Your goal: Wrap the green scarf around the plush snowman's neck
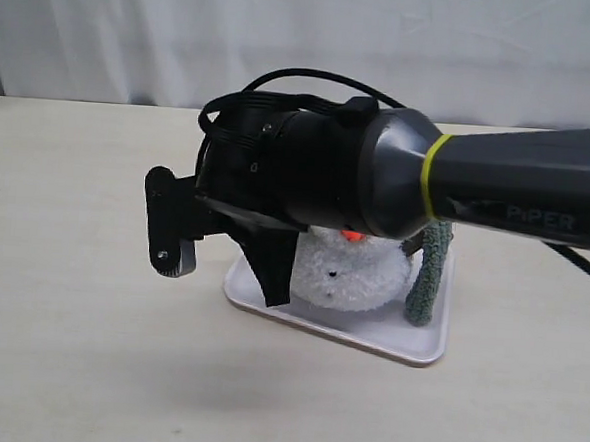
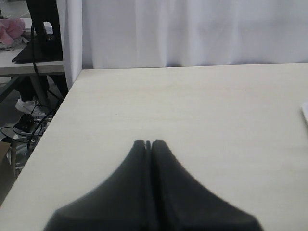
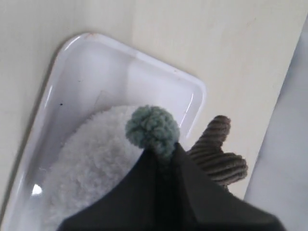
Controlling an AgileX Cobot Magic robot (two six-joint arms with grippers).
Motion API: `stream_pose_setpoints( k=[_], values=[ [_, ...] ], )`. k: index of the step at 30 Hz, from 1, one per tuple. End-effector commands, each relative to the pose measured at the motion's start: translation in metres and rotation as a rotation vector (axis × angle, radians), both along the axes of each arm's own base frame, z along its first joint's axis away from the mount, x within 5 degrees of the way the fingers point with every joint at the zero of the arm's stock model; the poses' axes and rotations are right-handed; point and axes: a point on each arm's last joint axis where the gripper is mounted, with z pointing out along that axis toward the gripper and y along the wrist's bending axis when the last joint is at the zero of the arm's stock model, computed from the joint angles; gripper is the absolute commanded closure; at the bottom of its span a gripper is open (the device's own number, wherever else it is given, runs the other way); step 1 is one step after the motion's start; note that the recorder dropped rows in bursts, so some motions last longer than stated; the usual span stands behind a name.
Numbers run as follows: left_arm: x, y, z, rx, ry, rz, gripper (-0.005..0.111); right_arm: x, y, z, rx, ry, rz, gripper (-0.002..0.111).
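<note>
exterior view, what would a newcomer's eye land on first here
The black right arm stretches across from the right of the exterior view and hides much of the plush snowman in its white tray. Beside the snowman the green scarf stands up as a strip, and the right wrist view shows the right end effector shut in front of its fuzzy end.

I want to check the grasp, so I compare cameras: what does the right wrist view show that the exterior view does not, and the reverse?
Only the right wrist view: the right tool shut in front of the rounded end of the green scarf. Only the exterior view: the orange nose, and the scarf's length running down to the white tray. Both: the scarf and the plush snowman in that tray.
</note>
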Motion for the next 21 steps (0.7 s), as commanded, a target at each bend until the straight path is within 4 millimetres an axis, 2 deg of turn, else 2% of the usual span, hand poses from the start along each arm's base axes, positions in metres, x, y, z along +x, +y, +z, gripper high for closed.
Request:
stream_pose_setpoints(
  k=[1,5,21],
  values=[
    [0.0,0.0,0.0,-0.004,-0.007,0.004,0.107,-0.01,0.001,0.006,0.069,0.091,-0.003,0.104],
    [0.0,0.0,0.0,-0.004,-0.007,0.004,0.107,-0.019,0.005,0.001,0.081,0.204,0.053,0.104],
    [0.0,0.0,0.0,-0.004,-0.007,0.004,0.107,-0.022,-0.005,-0.003,-0.032,0.251,0.008,0.104]
  ],
)
